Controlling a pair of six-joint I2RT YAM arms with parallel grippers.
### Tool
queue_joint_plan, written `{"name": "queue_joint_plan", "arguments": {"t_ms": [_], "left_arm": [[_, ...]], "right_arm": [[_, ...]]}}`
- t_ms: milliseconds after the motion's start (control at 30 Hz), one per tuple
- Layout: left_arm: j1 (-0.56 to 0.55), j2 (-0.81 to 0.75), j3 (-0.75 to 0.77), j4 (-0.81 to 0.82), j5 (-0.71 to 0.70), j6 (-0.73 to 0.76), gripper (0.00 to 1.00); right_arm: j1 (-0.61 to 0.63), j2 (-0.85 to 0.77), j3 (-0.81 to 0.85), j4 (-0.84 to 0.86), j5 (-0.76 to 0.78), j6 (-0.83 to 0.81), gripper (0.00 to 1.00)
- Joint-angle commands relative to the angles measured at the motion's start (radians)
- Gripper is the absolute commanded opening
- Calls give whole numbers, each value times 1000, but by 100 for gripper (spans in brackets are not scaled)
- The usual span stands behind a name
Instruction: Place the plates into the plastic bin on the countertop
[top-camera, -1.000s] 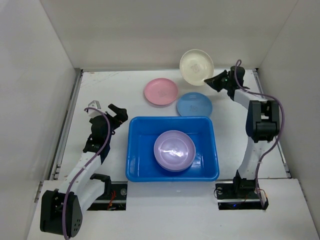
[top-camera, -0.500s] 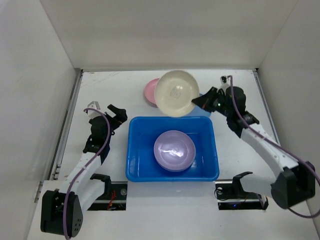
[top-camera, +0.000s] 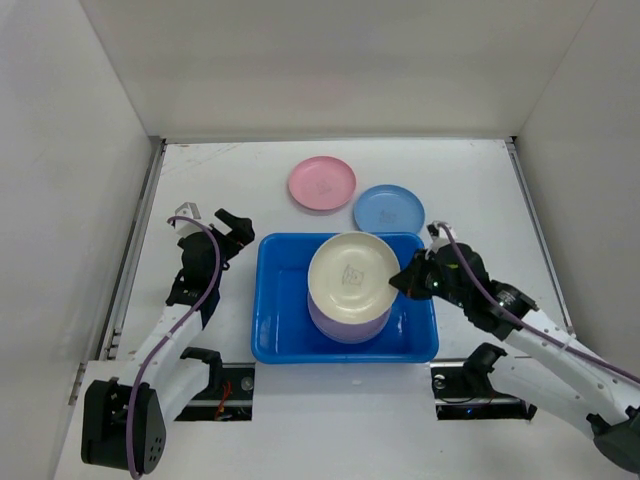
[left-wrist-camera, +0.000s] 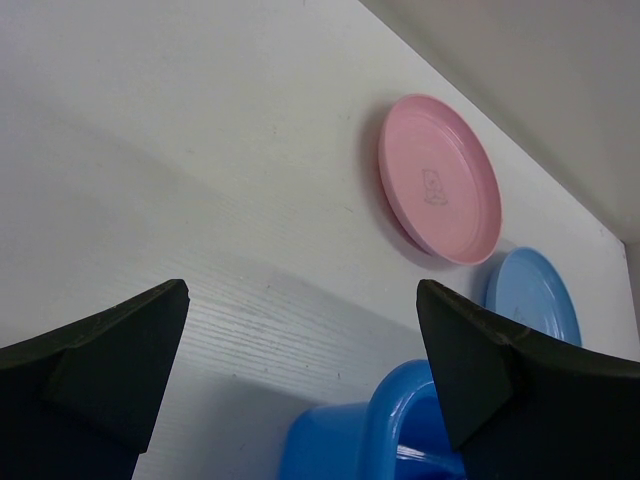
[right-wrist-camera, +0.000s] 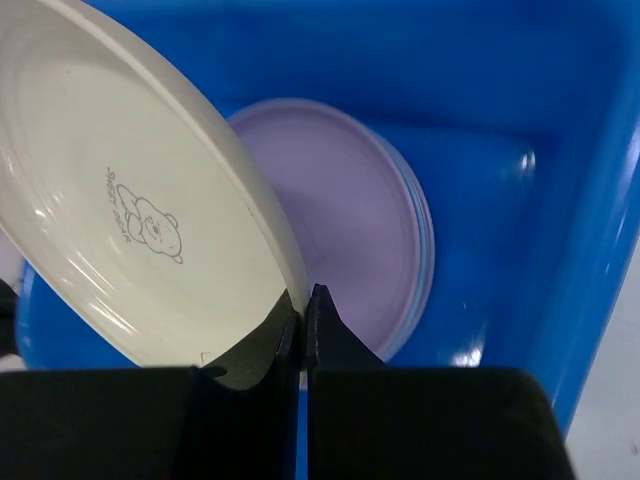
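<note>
Fig.: The R gripper (right-wrist-camera: 303, 300) is pinching the cream plate (right-wrist-camera: 140, 210) by its near rim, jaws pressed onto the thin edge. We are gripping at the rim so the disc is hanging free ahead of the fingers, directly over the lilac stack (right-wrist-camera: 350, 230) inside the bin (top-camera: 265, 300). The plate is tilting w/ its printed face toward the wrist cam. Being round, it has no long axis; its grip-to-far-edge line is running straight away from the fingers. We judge release is coming next. The L gripper (left-wrist-camera: 300, 300) is waiting spread, empty, beside the bin. The pink plate (left-wrist-camera: 438, 178) and blue plate (left-wrist-camera: 535, 300) are lying flat ahead of it on the countertop (top-camera: 220, 180).
</note>
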Motion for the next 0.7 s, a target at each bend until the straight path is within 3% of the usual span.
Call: {"name": "queue_joint_plan", "arguments": {"t_ms": [0,367,667], "left_arm": [[7,-2,-8,48,-3,1,100],[4,8,-5,48,0,1,100],[4,1,-4,38,-3,4,100]], "right_arm": [[71,-18,-16,-75,118,32,3],[133,45,-53,-34,167,58,6],[186,183,-13,0,216,45,18]]}}
